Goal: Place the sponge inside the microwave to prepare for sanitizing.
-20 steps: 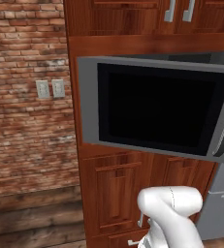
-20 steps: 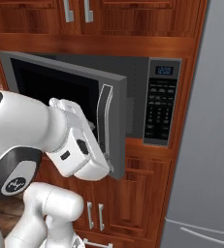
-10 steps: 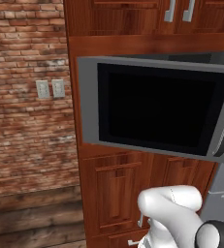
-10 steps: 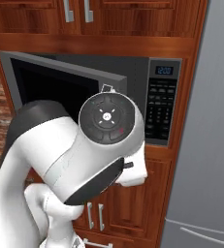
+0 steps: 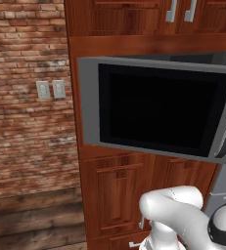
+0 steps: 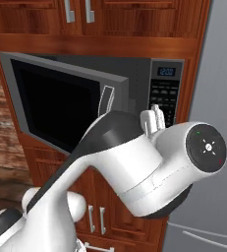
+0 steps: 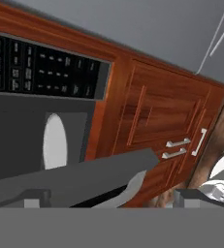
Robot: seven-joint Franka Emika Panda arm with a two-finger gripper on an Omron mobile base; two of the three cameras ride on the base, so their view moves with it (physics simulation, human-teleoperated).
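The microwave (image 6: 134,74) sits in a wooden cabinet wall, its black glass door (image 5: 163,112) swung open to the left. In the hand view, rolled to one side, I see its black keypad panel (image 7: 40,68), the dark cavity with the pale round turntable (image 7: 55,140), and the edge of the open door (image 7: 84,179). My gripper (image 7: 113,199) is open, its fingertips (image 7: 36,198) wide apart with nothing between them, just in front of the door's edge. The sponge is out of view. My white arm (image 6: 134,167) crosses in front of the microwave.
Wooden cabinet doors with metal handles (image 7: 181,143) lie below the microwave, and more are above it (image 5: 180,10). A grey fridge (image 6: 218,98) stands to its right. A brick wall with two switch plates (image 5: 51,89) is on the left.
The arm has swung right across the right base view, and its round joint cap now sits at the right. The microwave door has stayed open. The gripper has stayed open.
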